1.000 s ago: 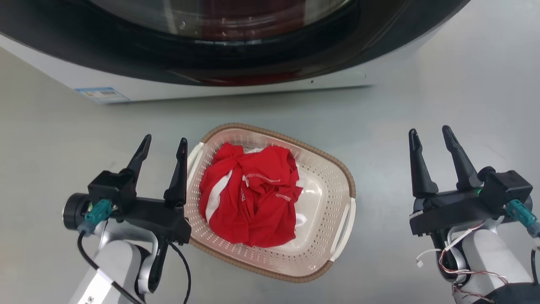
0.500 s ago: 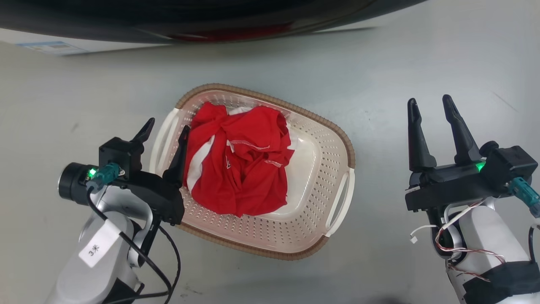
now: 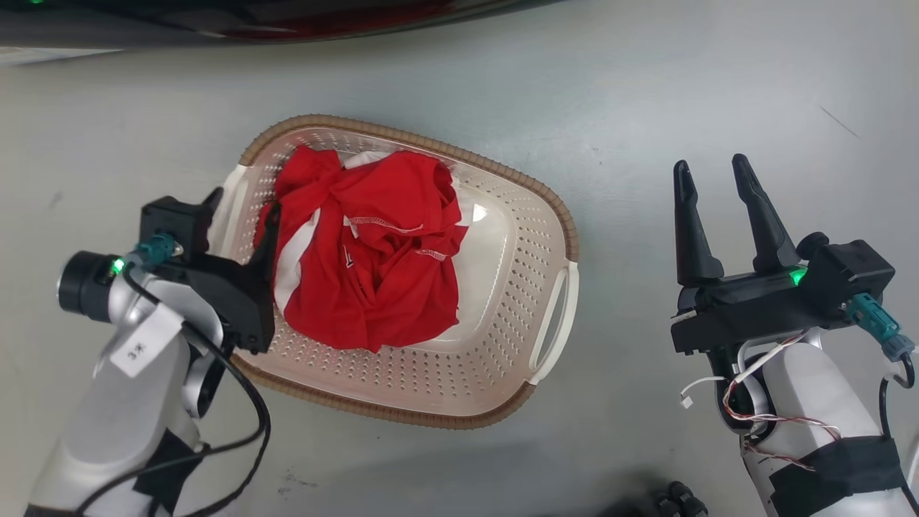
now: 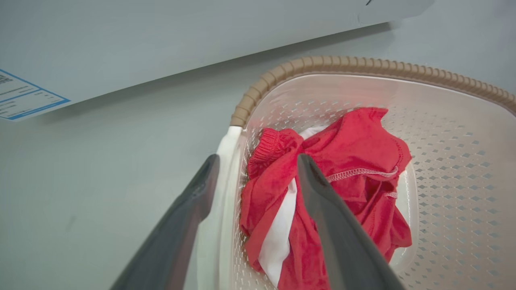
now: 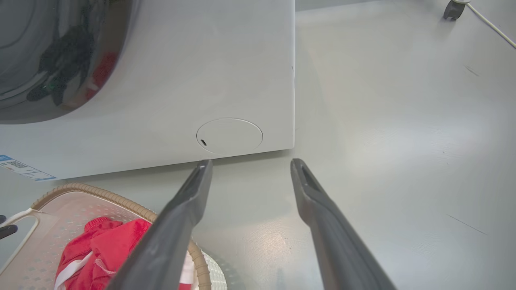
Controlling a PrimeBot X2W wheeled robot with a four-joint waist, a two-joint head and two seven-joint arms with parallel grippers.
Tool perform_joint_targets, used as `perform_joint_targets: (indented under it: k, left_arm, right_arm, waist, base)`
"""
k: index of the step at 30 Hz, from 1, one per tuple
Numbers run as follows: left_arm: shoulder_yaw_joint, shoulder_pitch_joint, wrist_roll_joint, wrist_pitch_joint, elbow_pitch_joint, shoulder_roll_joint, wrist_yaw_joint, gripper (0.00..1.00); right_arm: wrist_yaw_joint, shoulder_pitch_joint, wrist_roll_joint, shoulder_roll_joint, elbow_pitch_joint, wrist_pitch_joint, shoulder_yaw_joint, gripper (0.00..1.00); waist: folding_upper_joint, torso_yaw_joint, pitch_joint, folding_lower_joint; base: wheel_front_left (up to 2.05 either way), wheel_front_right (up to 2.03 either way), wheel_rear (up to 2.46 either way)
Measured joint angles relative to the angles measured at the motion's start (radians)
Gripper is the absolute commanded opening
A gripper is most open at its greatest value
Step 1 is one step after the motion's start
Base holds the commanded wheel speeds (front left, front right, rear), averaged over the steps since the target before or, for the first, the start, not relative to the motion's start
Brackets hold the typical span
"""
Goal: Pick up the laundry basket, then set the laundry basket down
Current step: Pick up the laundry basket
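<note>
Grey floor (image 3: pixel 646 86), laundry basket (image 3: pixel 502 316), left pincer (image 4: pixel 258 159) straddling handle (image 4: pixel 226 155)

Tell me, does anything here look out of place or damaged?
Nothing is spilled or broken. One oddity: the open left gripper straddles the white handle of the laundry basket, its inner finger beside the red garment, so it might pinch cloth.

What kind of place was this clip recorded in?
Probably a laundry area, perhaps a staged one: a front-loading washing machine stands on a bare grey floor, and a laundry basket holding red clothing sits on the floor in front of it.
</note>
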Motion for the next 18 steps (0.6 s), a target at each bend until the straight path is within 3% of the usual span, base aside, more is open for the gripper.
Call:
perform_joint_targets:
  k: [16,17,18]
  left_arm:
    - [0.018,-0.087,-0.002,0.034,0.178,-0.002,0.000,1.00]
    - [0.018,-0.090,-0.002,0.034,0.186,-0.002,0.000,0.84]
    - [0.018,-0.095,-0.002,0.034,0.197,-0.002,0.000,0.53]
  right_arm:
    - [0.016,-0.010,-0.004,0.010,0.019,0.000,-0.023,1.00]
    - [0.017,-0.010,-0.004,0.010,0.019,0.000,-0.025,1.00]
    - [0.018,-0.010,-0.009,0.011,0.020,0.000,-0.025,1.00]
  waist:
    - [0.0000,-0.034,0.026,0.0000]
    - [0.0000,-0.034,0.026,0.0000]
    - [0.0000,-0.034,0.026,0.0000]
  base:
    - [0.00,0.00,0.00]
    - [0.00,0.00,0.00]
    - [0.00,0.00,0.00]
